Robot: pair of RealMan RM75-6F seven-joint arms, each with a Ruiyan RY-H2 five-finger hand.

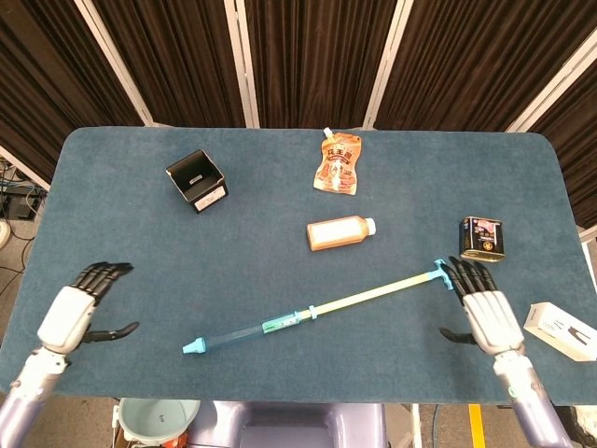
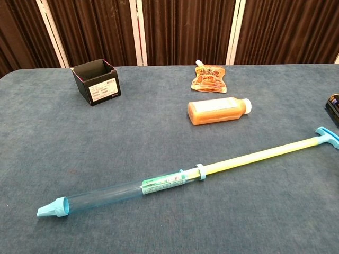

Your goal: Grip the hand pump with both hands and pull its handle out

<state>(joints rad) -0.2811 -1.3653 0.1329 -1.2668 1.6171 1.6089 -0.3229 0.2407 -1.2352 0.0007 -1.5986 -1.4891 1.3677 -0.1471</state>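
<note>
Blue table (image 1: 112, 196) held the extended hand pump (image 1: 312, 312); left hand (image 1: 73, 313) at 8 o'clock, right hand (image 1: 485, 308) at 4, fingers spread, empty.

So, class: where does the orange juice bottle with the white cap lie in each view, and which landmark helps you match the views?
Head view: orange juice bottle lies on its side just right of centre.
Chest view: the bottle lies right of centre, upper half.
Shared landmark: the orange foil pouch lies just beyond it.
</note>
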